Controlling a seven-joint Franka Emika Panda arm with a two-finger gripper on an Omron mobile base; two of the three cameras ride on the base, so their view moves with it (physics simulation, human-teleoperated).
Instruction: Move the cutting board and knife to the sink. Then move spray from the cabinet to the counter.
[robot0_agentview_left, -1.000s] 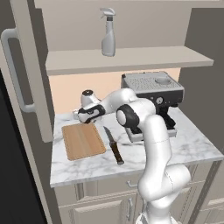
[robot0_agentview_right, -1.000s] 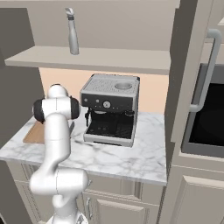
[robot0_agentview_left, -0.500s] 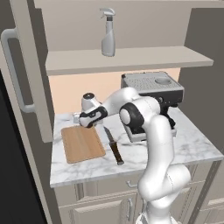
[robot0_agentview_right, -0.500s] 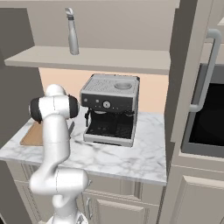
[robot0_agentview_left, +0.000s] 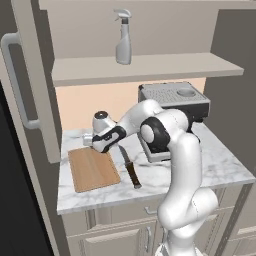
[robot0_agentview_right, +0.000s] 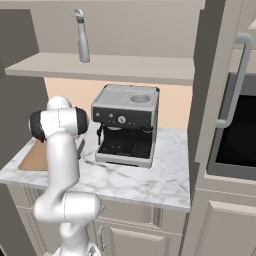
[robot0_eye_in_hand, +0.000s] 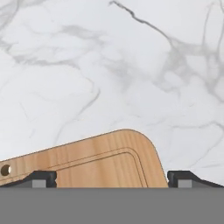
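Gripper (robot0_eye_in_hand: 112, 178) spread wide above the far end of the cutting board (robot0_agentview_left: 93, 169), grasping nothing.

Left base view, centre left: the hand hangs low over the counter (robot0_agentview_left: 220, 165), at the board's back edge, and the board lies flat on the marble below and in front of it. Just right of the board, apart from it, the knife (robot0_agentview_left: 129, 168) lies with its dark handle toward the counter's front edge. In the hand view, a rounded corner of the board fills the lower middle between the two separated fingertips (robot0_eye_in_hand: 41, 178), with bare marble above. At the upper middle of the left base view the spray (robot0_agentview_left: 123, 44) stands upright on the shelf of the cabinet (robot0_agentview_left: 150, 67), well above the hand. A coffee machine (robot0_agentview_right: 125, 124) stands at the centre of the right base view.
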